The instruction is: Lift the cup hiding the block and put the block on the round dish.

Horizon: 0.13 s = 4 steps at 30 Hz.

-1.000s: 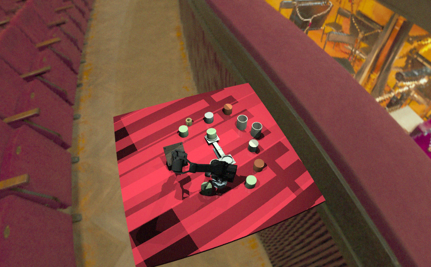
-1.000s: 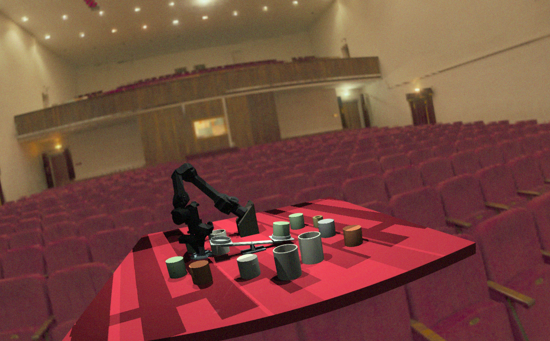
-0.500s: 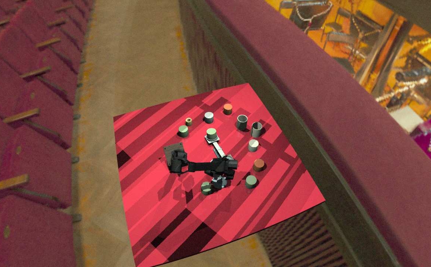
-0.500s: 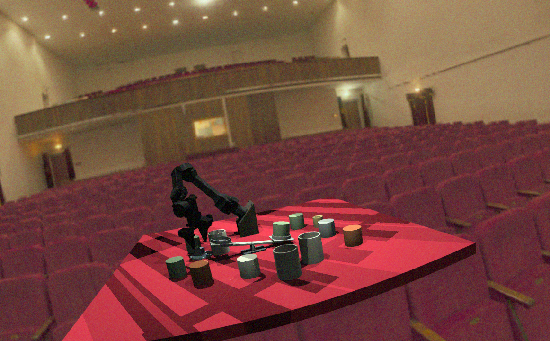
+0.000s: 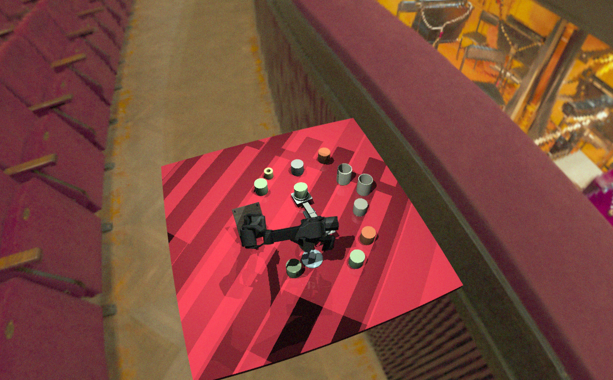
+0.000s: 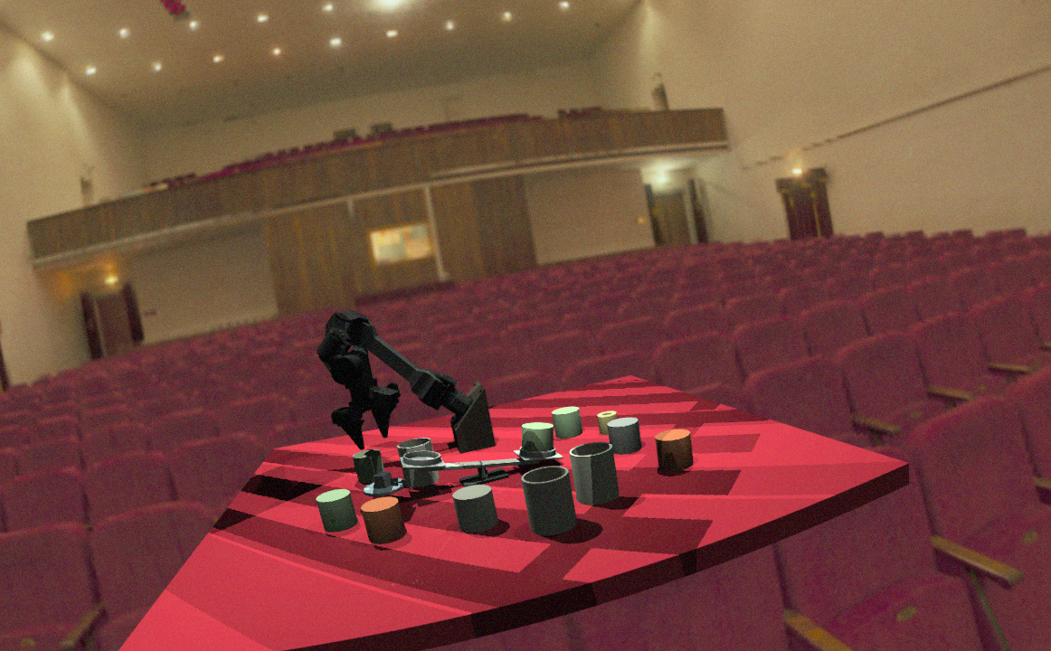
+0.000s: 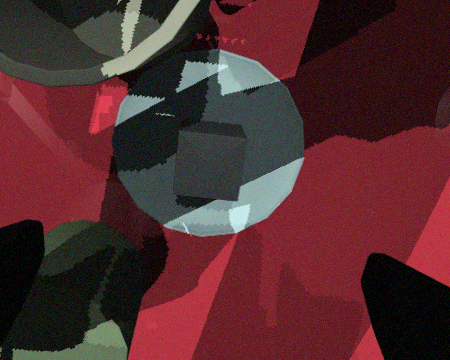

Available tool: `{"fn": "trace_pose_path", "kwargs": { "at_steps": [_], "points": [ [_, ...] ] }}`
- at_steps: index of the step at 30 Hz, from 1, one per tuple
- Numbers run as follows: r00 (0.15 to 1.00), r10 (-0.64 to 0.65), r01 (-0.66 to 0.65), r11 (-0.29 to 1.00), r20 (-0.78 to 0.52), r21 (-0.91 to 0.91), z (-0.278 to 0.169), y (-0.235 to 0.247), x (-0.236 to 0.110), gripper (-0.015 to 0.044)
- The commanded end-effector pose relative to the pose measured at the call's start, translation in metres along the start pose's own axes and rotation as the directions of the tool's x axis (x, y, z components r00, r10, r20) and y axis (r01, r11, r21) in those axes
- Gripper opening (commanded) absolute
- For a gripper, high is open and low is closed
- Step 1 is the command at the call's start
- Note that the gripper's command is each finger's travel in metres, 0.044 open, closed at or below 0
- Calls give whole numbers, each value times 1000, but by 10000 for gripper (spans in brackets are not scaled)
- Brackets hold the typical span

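Observation:
My gripper (image 5: 315, 246) (image 6: 369, 437) (image 7: 207, 255) is open and empty. It hangs a little above the round grey dish (image 5: 319, 261) (image 6: 369, 488) (image 7: 265, 107). The dark block (image 5: 311, 257) (image 6: 382, 480) (image 7: 209, 163) lies on the middle of the dish, clear of both fingers. An open-topped cup (image 6: 421, 470) (image 7: 152, 50) stands beside the dish, by the near end of the balance (image 5: 307, 208) (image 6: 472, 465). The other cup (image 5: 300, 190) (image 6: 537, 437) stands upside down on the far end of the balance.
A dark green cylinder (image 5: 293, 267) (image 6: 367, 465) (image 7: 72, 320) stands close to the dish, near one finger. Other cylinders ring the balance: green (image 5: 356, 257), orange (image 5: 367, 235), grey (image 5: 360, 206), and two open tubes (image 5: 344, 174) (image 5: 364, 183). The arm's base (image 5: 247, 221) is on the left.

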<state>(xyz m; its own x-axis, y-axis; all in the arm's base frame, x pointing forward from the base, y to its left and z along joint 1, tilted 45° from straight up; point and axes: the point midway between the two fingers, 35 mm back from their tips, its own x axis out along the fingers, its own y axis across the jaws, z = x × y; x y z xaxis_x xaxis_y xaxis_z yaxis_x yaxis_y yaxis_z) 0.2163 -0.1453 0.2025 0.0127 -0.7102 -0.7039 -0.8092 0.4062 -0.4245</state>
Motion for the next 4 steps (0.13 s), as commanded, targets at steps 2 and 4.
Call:
{"fn": "trace_pose_path", "kwargs": {
  "at_steps": [2, 4],
  "points": [
    [1000, -2, 2, 1000, -2, 3, 0, 0, -1, 440],
    [1000, -2, 2, 1000, -2, 3, 0, 0, -1, 440]
  ]
}}
